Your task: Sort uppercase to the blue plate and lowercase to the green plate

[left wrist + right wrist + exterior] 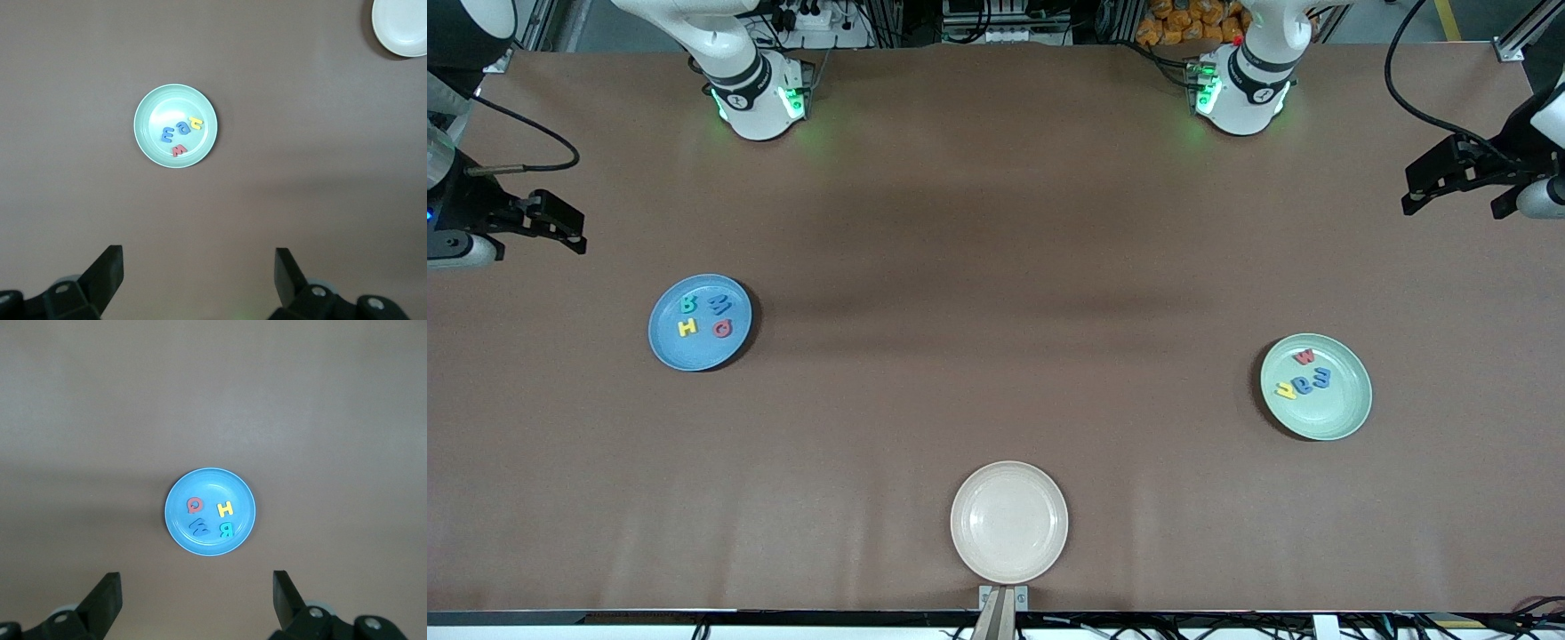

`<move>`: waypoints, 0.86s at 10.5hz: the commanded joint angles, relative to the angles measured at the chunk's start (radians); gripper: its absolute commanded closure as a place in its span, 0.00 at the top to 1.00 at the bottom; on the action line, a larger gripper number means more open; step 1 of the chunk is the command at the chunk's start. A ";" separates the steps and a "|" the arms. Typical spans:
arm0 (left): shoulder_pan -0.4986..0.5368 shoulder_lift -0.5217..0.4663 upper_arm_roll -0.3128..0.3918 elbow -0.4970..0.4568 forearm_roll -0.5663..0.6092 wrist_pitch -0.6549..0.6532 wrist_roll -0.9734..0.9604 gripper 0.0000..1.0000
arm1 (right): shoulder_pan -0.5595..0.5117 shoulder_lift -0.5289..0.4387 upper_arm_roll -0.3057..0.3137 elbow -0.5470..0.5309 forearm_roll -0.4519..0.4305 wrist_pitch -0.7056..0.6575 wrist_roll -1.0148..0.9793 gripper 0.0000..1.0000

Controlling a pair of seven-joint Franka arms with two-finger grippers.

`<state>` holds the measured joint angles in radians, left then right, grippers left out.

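My left gripper (198,277) hangs high over the table's edge at the left arm's end, fingers (107,273) spread wide with nothing between them; my right gripper (197,597) hangs the same way over the right arm's end, fingers (103,597) wide apart and empty; both arms wait.

The blue plate (667,347) lies toward the right arm's end, and in it sit the four uppercase letters: teal R (688,305), blue M (719,305), yellow H (687,327), red Q (722,330); none touches another.

The green plate (1347,413) lies toward the left arm's end, holding the lowercase letters: red w (1304,357), blue m (1321,377), blue e (1303,384), yellow n (1285,389); the last three lie close in a row.

A cream plate (1009,522) rests bare, nearest the front camera, between the two.
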<state>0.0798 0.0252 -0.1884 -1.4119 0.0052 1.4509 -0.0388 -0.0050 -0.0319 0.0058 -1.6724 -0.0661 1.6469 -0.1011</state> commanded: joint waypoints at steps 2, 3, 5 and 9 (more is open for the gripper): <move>0.001 0.005 0.009 0.019 -0.017 -0.018 0.020 1.00 | 0.002 -0.022 -0.003 -0.021 -0.001 -0.002 0.008 1.00; 0.003 0.005 0.010 0.019 -0.017 -0.018 0.020 1.00 | 0.002 -0.022 -0.003 -0.021 -0.001 -0.002 0.006 1.00; -0.003 0.007 0.007 0.019 -0.019 -0.018 0.014 1.00 | 0.002 -0.022 -0.003 -0.021 -0.001 -0.002 0.003 1.00; -0.006 0.007 0.004 0.019 -0.019 -0.018 0.014 1.00 | 0.002 -0.022 -0.003 -0.021 -0.001 -0.002 0.001 1.00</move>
<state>0.0781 0.0270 -0.1878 -1.4119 0.0052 1.4509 -0.0388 -0.0050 -0.0319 0.0056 -1.6725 -0.0661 1.6461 -0.1014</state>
